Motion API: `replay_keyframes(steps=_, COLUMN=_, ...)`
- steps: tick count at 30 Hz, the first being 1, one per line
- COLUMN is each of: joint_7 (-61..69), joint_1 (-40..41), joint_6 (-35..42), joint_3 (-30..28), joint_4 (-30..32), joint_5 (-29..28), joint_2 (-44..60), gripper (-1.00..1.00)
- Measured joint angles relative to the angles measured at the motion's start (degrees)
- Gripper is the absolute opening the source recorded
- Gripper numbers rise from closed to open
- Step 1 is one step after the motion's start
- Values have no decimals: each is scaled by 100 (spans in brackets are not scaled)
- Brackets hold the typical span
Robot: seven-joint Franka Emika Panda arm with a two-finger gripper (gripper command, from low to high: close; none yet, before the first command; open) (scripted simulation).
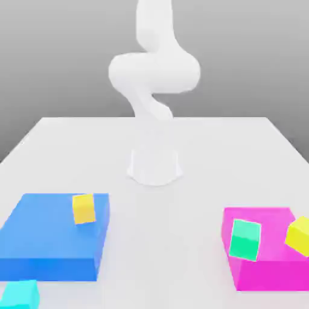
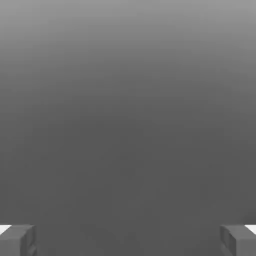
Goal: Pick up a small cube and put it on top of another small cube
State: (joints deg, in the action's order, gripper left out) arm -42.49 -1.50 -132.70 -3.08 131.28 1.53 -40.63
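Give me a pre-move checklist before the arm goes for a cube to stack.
1. Tool open: ok, fingers stand wide apart.
2. Tool empty: ok, nothing between the fingers.
3. Yellow cube free to grasp: ok, nothing on or against it, sitting on the blue block.
4. Green cube top free: ok, on the pink block.
5. Second yellow cube apart from the green cube: ok.
6. Tool lined up over a cube: not yet.
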Motion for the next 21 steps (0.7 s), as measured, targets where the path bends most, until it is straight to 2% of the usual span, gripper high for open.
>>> replay_keyframes(steps=10, joint_7=1517, joint_1=-428, joint_6=-368, joint_3=-1148, joint_4=-203, joint_5=841, joint_2=2102, gripper=0)
replay_keyframes(steps=17, joint_7=2633, joint_1=-370, joint_6=-605, joint_3=-1618, joint_4=-348, joint_5=1524, joint_2=3572, gripper=0)
replay_keyframes(steps=21, joint_7=3200, joint_1=-151, joint_6=-759, joint_3=-1700, joint_4=-425, joint_5=1811, joint_2=4387, gripper=0)
